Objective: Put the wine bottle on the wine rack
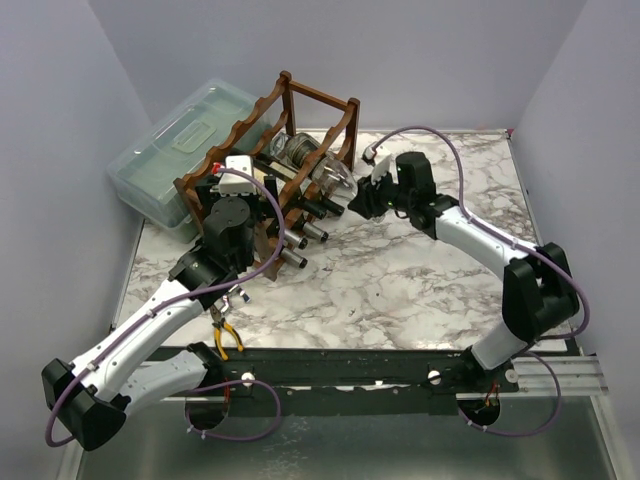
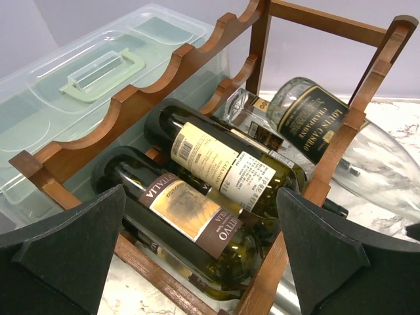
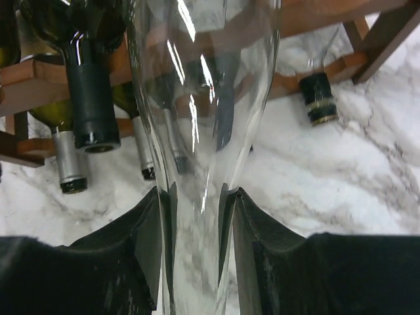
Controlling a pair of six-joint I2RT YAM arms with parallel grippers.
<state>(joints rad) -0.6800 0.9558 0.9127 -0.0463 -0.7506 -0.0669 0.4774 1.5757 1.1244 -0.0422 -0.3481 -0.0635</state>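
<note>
The right gripper is clamping the slender neck of the clear glass wine bottle with the black label. Ahead of its fingers, the bottle's body is lying in the upper part of the dark reddish-brown wooden wine rack with scalloped rails. The left gripper is hanging wide open and empty, facing two dark green labelled bottles lying just ahead, lower in the rack.

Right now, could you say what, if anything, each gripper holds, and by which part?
The right gripper holds the clear glass bottle by its narrow neck; the left gripper holds nothing.
</note>
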